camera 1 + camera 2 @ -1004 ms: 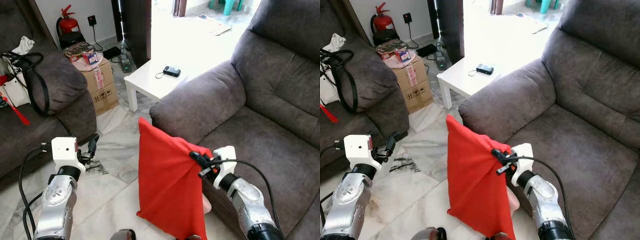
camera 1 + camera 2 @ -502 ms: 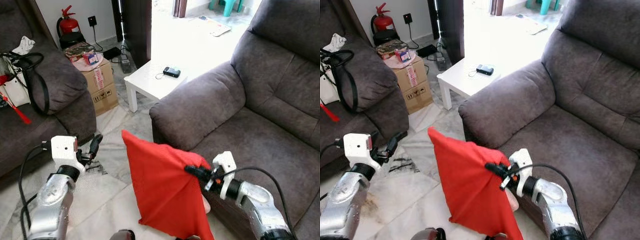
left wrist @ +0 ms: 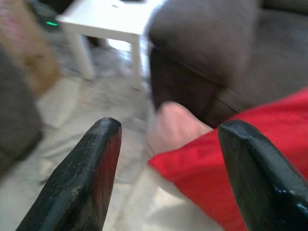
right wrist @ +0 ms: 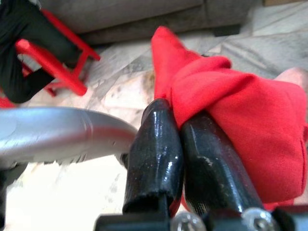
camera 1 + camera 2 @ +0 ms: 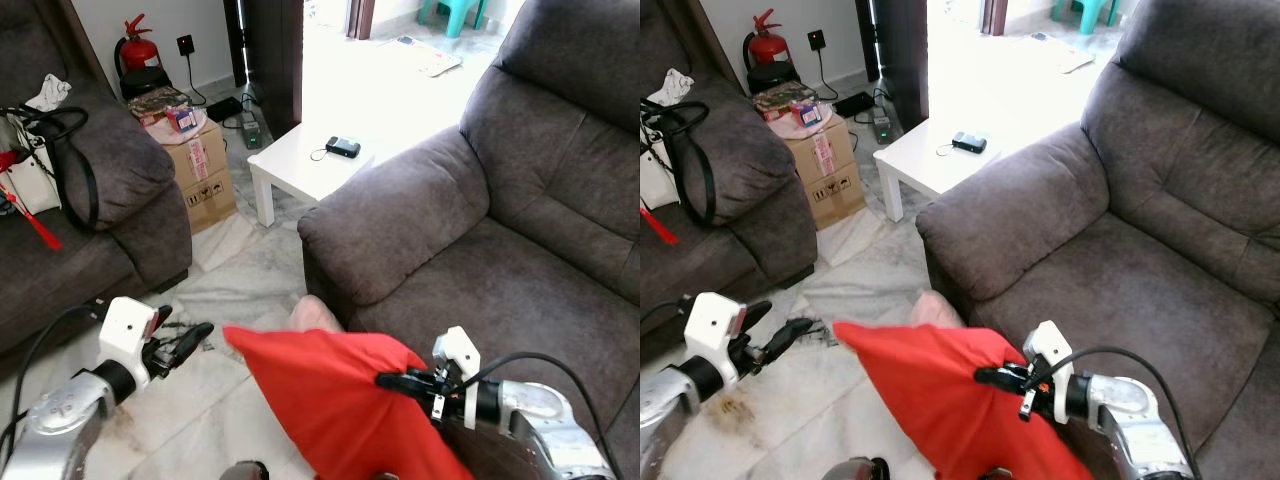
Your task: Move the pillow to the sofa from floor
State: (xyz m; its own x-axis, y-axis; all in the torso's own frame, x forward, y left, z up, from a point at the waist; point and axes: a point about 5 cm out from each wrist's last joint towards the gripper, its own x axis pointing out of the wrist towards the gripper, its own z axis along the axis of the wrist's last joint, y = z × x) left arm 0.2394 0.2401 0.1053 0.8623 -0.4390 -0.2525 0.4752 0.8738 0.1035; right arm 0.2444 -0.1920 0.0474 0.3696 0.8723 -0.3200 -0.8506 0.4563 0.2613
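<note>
The red pillow [image 5: 340, 400] hangs low in front of me, tilted nearly flat, its far corner pointing left. My right gripper [image 5: 392, 381] is shut on the pillow's upper right edge; in the right wrist view red cloth [image 4: 240, 125] is pinched between the two black fingers [image 4: 159, 144]. My left gripper [image 5: 190, 335] is open, low at the left over the floor, apart from the pillow's corner. In the left wrist view its fingers [image 3: 91, 163] frame the red pillow [image 3: 240, 159] and a pink cushion [image 3: 175, 122]. The grey sofa [image 5: 500, 270] stands at right, seat bare.
A pink cushion [image 5: 315, 315] lies on the floor by the sofa's arm. A white low table [image 5: 305, 160] with a black device stands beyond. A second grey sofa [image 5: 90, 220] with a bag is at left, beside cardboard boxes [image 5: 200, 165]. A fire extinguisher [image 5: 138, 50] stands by the wall.
The right gripper has turned and swung the pillow from upright to nearly flat, uncovering the pink cushion. The left arm has lowered, its gripper turned toward the pillow.
</note>
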